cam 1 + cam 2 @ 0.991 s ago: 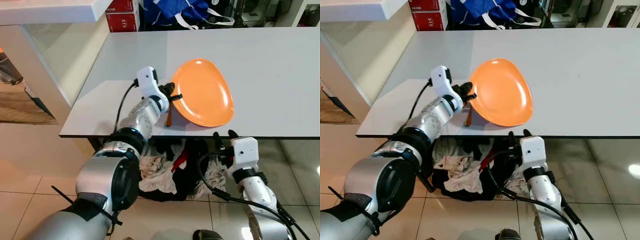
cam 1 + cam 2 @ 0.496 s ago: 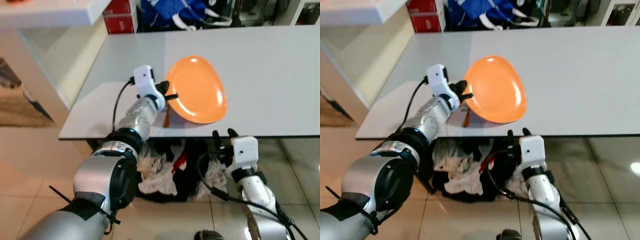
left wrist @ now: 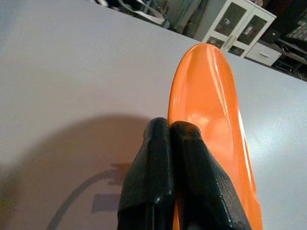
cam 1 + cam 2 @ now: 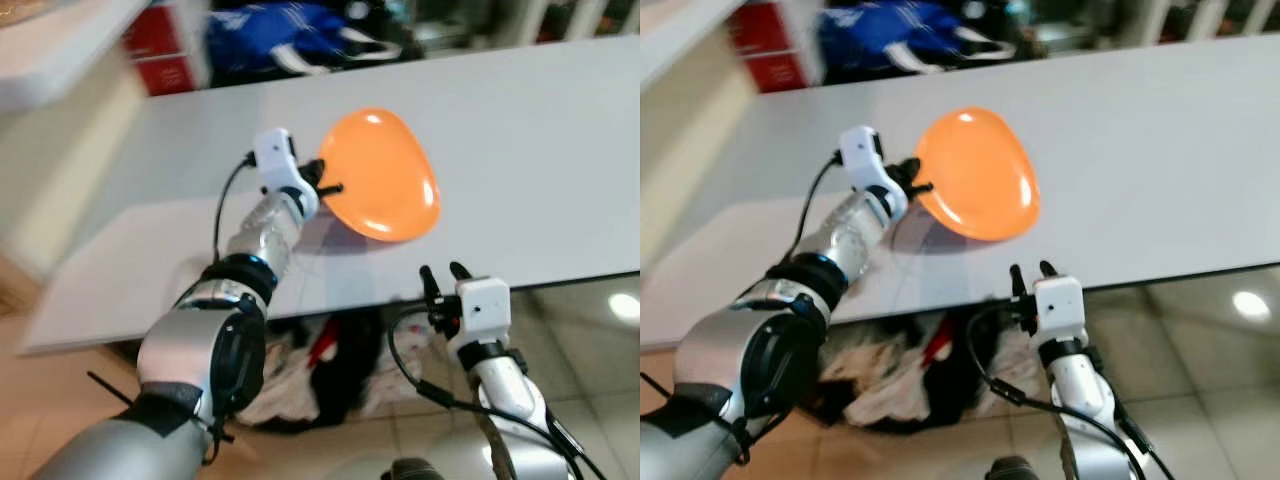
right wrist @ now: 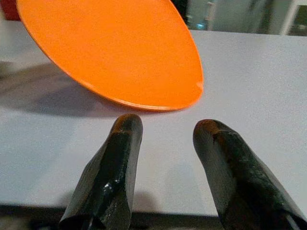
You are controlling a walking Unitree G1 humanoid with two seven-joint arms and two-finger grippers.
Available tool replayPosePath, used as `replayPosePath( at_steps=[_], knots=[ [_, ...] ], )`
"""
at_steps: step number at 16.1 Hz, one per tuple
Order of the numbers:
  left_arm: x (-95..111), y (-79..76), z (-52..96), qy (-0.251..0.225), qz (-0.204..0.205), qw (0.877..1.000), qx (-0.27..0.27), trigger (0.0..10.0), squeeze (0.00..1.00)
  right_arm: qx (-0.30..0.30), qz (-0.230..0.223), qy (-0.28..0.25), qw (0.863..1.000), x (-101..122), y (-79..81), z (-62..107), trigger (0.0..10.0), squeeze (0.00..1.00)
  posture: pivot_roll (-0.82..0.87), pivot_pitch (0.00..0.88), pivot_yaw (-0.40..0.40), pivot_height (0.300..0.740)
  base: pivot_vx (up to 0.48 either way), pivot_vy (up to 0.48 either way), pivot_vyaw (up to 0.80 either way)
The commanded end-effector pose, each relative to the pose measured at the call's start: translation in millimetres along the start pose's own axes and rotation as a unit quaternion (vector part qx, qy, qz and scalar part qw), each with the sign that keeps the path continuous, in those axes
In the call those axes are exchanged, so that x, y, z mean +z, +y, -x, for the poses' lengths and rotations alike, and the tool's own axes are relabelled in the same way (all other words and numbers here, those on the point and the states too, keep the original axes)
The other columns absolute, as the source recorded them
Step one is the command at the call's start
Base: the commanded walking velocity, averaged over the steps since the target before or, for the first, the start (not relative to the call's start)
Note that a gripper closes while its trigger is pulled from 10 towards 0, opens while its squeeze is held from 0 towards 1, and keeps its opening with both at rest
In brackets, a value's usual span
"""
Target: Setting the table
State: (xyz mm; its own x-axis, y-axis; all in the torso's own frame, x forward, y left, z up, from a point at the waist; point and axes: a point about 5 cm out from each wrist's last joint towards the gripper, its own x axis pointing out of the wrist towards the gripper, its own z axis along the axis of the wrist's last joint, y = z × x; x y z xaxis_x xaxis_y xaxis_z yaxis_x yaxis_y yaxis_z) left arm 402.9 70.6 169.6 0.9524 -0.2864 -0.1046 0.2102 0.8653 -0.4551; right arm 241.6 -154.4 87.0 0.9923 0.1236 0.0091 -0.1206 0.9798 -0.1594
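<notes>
The left gripper [image 4: 322, 186] is pinched tight on the rim of the round orange plastic plate [image 4: 383, 186], which it holds above the flat light grey table [image 4: 540, 130]. The plate extends away from the fingertips, toward the robot's right, tilted, with a shadow on the table under it. The right gripper [image 4: 442, 273] is lower, just at the near edge of the table, with its two black fingers [image 5: 111, 177] spread apart and nothing between them. The plate is beyond these fingers, not touching them.
</notes>
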Motion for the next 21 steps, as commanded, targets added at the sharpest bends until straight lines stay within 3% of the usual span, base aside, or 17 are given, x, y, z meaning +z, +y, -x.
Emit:
replayPosePath(
  at_steps=[1,4,8,10,15,18,21],
  knots=[
    [-2,-8.2,-1.4,0.002,-0.004,1.000,-0.008,0.0,0.00,-0.002,0.007,-0.005,1.000,2,-3.7,-0.3,10.0,0.00,-0.29,0.022,0.121,0.740,0.000,0.000,0.00],
    [-1,-1.9,-0.3,0.003,-0.001,1.000,0.001,0.0,0.00,0.001,0.006,-0.004,1.000,2,-2.8,0.3,10.0,0.00,-0.29,0.020,0.121,0.740,0.000,0.000,0.00],
    [-16,22.2,6.3,0.025,0.095,0.993,0.068,0.0,0.00,0.005,0.014,-0.003,1.000,3,-8.3,1.9,10.0,0.00,-0.32,0.029,0.101,0.740,0.000,0.000,0.00],
    [-20,25.6,7.6,0.030,0.120,0.989,0.084,0.0,0.00,0.006,0.019,-0.001,1.000,3,-11.3,3.2,10.0,0.00,-0.32,0.031,0.094,0.740,0.000,0.000,0.00],
    [-30,42.6,14.1,0.032,0.183,0.972,0.144,0.0,0.00,0.014,0.026,0.006,1.000,3,-14.8,8.0,10.0,0.00,-0.34,0.041,0.077,0.740,0.000,0.000,0.00],
    [-36,61.2,21.8,0.030,0.214,0.954,0.207,0.0,0.00,0.017,0.029,0.009,0.999,3,-17.4,10.4,10.0,0.00,-0.33,0.047,0.075,0.740,0.000,0.000,0.00],
    [-48,74.6,30.5,0.049,0.213,0.940,0.263,0.0,0.00,0.021,0.028,0.010,0.999,3,-16.9,9.2,10.0,0.00,-0.32,0.050,0.070,0.740,0.000,0.000,0.00]
  ],
)
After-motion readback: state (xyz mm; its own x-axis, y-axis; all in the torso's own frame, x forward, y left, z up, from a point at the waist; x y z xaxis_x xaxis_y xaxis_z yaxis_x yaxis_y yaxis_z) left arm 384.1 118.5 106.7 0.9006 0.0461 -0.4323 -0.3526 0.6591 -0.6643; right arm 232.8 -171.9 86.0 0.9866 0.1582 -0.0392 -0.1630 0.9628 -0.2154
